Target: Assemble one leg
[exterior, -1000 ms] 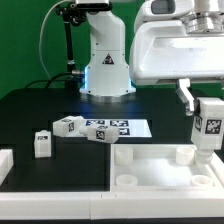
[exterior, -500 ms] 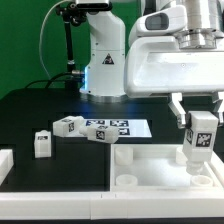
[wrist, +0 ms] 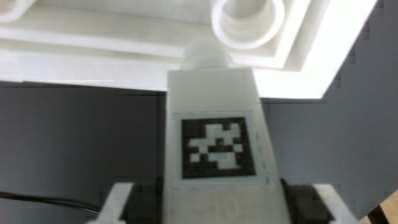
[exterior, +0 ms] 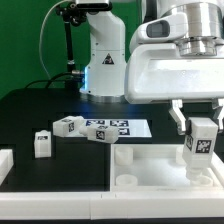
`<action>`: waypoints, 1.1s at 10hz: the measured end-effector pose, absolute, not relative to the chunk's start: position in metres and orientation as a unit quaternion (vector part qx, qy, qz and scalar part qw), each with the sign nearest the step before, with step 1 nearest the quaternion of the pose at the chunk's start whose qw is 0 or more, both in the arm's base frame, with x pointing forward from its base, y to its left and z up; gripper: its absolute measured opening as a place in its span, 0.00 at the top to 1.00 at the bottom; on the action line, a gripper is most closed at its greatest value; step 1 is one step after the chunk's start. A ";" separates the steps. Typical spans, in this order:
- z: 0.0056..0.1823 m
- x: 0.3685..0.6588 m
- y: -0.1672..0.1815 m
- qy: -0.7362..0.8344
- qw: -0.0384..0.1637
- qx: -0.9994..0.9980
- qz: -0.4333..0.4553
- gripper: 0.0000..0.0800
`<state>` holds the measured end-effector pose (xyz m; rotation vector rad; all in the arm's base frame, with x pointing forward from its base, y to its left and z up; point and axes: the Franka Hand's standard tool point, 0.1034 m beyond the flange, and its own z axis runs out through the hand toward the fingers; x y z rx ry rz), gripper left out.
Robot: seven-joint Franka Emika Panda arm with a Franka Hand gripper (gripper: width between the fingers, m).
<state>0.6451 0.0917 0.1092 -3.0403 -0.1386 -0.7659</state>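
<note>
My gripper [exterior: 200, 118] is shut on a leg [exterior: 201, 142], a white post with a black-and-white tag, held upright just above the near right corner of the large white tray-like panel [exterior: 150, 168]. In the wrist view the leg [wrist: 221, 130] runs out from between my fingers, and its tip points at a round corner socket [wrist: 251, 22] of the panel. Three more legs lie on the black table at the exterior view's left: one [exterior: 42, 144], one [exterior: 68, 126] and one [exterior: 102, 135].
The marker board [exterior: 112, 129] lies flat behind the panel. A white block [exterior: 4, 166] sits at the exterior view's left edge. The robot base [exterior: 104, 60] stands at the back.
My gripper has moved with the leg toward the exterior view's left and lower, down over the panel's near right corner.
</note>
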 end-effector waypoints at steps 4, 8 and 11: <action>0.106 0.639 0.111 -0.056 0.006 -0.969 -0.240 0.63; 0.100 0.633 0.111 -0.060 0.004 -0.970 -0.235 0.63; 0.099 0.633 0.100 -0.055 0.000 -0.971 -0.233 0.63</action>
